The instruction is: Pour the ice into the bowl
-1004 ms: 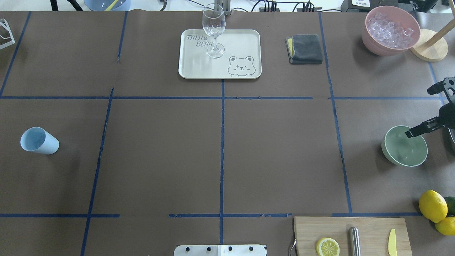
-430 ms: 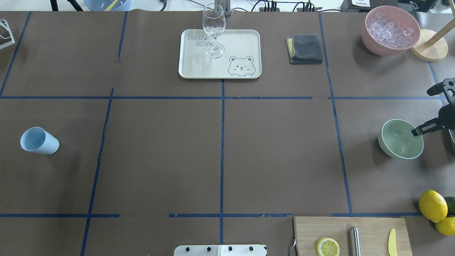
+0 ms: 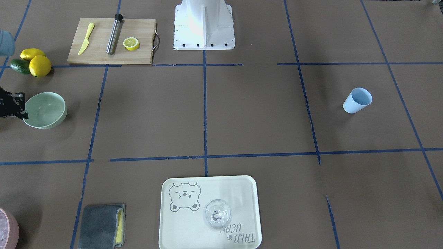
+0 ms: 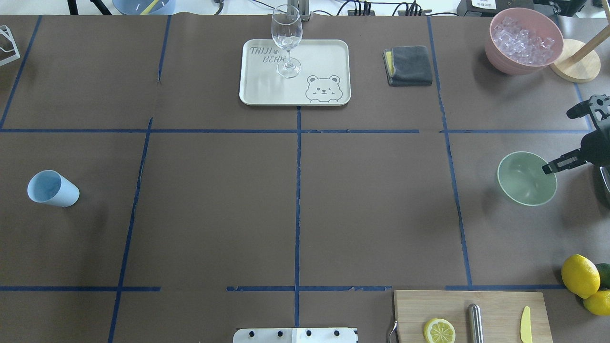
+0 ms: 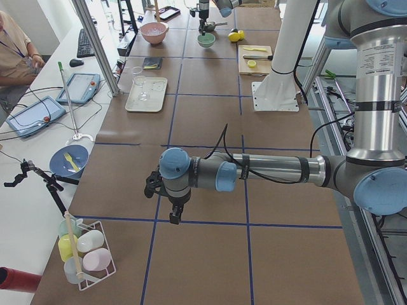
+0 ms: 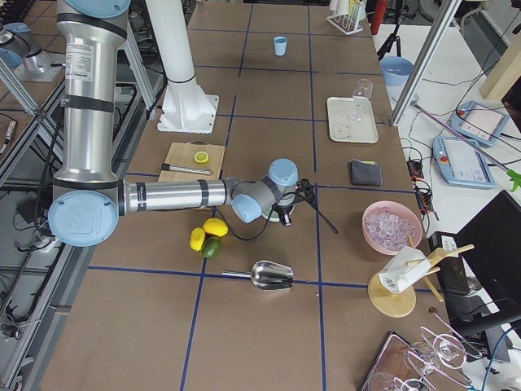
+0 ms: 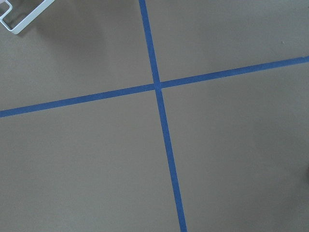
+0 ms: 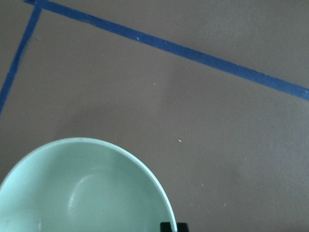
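The bowl [image 4: 522, 183] is found at the right side of the desk [image 4: 371, 200], between the pink bowl [image 4: 500, 59] at the far corner and the lemons [image 4: 580, 275] at the near edge. It is taken by the right pincer [image 4: 548, 168] at the part of its rim nearest that arm. In the right wrist view only the very tips are seen at the rim, so the pincer is judged, rather than plainly seen, to be clenched on the bowl's edge. A rim hold on that side is thought to have been chosen so that the hollow is left unobstructed and the bowl can be set where ice can be tipped into it. The hollow is seen to be bare. The only ice [image 4: 523, 39] that can be made out is heaped in the pink bowl, well apart from the mint one. The bowl's mouth is turned upward and its axis of symmetry stands about upright. Being round, it has no long axis across the desk. The light blue cup [image 4: 51, 189] is stood far off at the left side. The left pincer [image 5: 173, 215] is hung low over bare desk, and whether it is released or clenched cannot be told.
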